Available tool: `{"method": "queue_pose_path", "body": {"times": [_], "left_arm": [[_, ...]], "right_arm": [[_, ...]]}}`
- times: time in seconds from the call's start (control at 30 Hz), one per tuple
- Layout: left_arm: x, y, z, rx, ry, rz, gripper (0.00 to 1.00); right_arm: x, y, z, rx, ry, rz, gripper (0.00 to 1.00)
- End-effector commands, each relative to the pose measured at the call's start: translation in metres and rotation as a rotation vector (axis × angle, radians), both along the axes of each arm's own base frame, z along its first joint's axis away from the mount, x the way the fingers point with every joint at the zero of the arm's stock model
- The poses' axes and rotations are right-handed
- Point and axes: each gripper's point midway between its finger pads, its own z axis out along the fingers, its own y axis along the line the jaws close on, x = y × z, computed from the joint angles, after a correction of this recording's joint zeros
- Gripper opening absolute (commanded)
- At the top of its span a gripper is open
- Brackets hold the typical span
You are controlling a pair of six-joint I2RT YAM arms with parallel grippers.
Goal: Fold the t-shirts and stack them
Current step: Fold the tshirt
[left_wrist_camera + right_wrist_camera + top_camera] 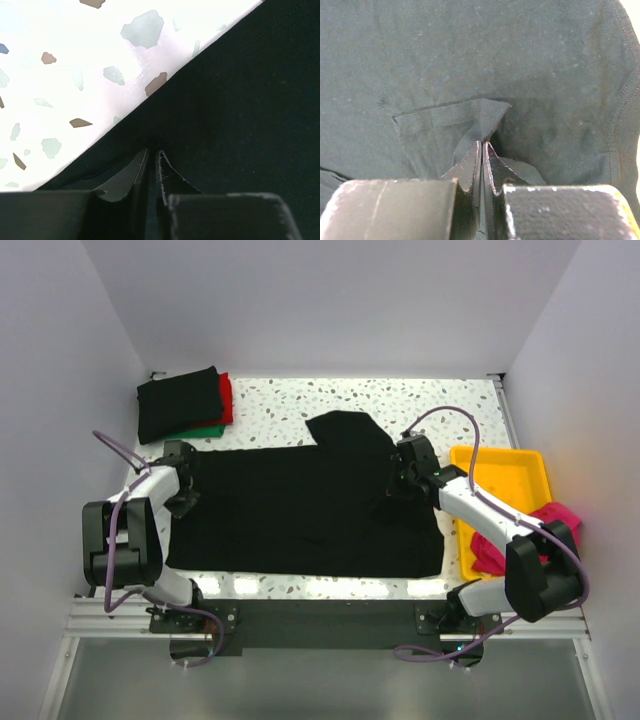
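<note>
On the speckled table [300,400], left end effector [153,150] and right end effector [483,144] pinch the black t-shirt [300,515].

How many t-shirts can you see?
5. One black t-shirt lies spread mid-table; a folded black one, a red one and a green one sit stacked far left; a pink one drapes over the yellow tray, right. More may hide underneath.

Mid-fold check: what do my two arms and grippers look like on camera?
The left arm and right arm both have white links between chunky black joint housings, and a thin purple cable loops along each. The left gripper and right gripper are black, with fingers tapering to thin tips. The right one's fingers are scuffed pale.
</note>
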Motion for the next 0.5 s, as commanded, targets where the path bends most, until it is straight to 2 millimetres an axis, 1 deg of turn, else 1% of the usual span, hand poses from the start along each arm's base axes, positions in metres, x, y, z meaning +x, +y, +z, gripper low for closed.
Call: {"method": "queue_pose_path", "body": {"times": [0.0, 0.23, 0.37, 0.47], "left_arm": [[0.005, 0.005, 0.009, 0.016, -0.053, 0.029, 0.13], [0.002, 0.004, 0.019, 0.014, -0.065, 0.021, 0.06], [0.0, 0.003, 0.025, 0.015, -0.085, 0.015, 0.01], [-0.003, 0.001, 0.022, 0.006, -0.085, 0.005, 0.0]], "right_arm": [[0.007, 0.0, 0.005, 0.007, -0.039, -0.009, 0.0], [0.007, -0.001, 0.006, 0.004, -0.041, -0.011, 0.0], [0.006, -0.003, 0.011, 0.002, -0.056, -0.021, 0.0], [0.006, -0.007, 0.017, -0.006, -0.074, -0.04, 0.0]]}}
